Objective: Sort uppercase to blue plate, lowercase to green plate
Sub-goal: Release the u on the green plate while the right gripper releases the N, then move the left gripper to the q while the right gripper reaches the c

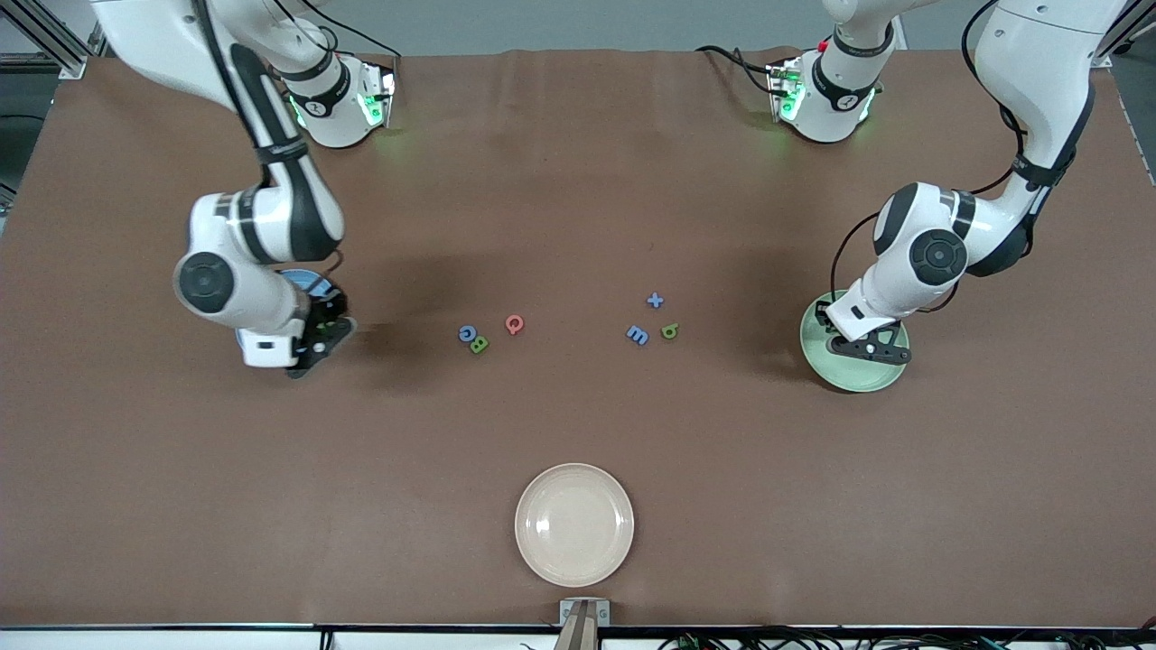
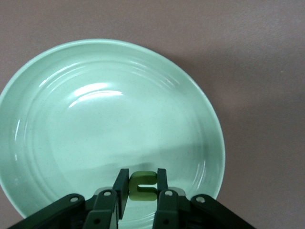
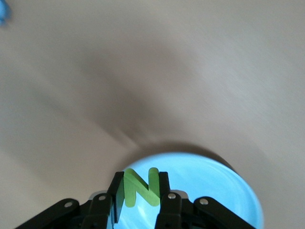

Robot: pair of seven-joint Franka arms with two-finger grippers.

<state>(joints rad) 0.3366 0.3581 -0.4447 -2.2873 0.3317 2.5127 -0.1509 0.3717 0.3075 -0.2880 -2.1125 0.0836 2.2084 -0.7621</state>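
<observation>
My right gripper point(image 1: 318, 348) point(image 3: 141, 192) is shut on a green uppercase N point(image 3: 141, 187) and hangs over the rim of the blue plate point(image 1: 301, 283) point(image 3: 214, 191). Over the pale green plate point(image 1: 849, 377) point(image 2: 95, 129), my left gripper point(image 1: 871, 348) point(image 2: 143, 190) is shut on a small green lowercase u-shaped letter point(image 2: 143, 185). Mid-table lie the uppercase blue G point(image 1: 467, 334), green B point(image 1: 479, 344) and pink Q point(image 1: 514, 324). Toward the left arm's end lie the lowercase blue x point(image 1: 655, 301), blue m point(image 1: 638, 336) and a green b-shaped letter point(image 1: 669, 331).
A cream-white plate point(image 1: 574, 524) sits near the table's front edge, nearer to the front camera than the letters. Brown cloth covers the table. The two arm bases stand along the table's back edge.
</observation>
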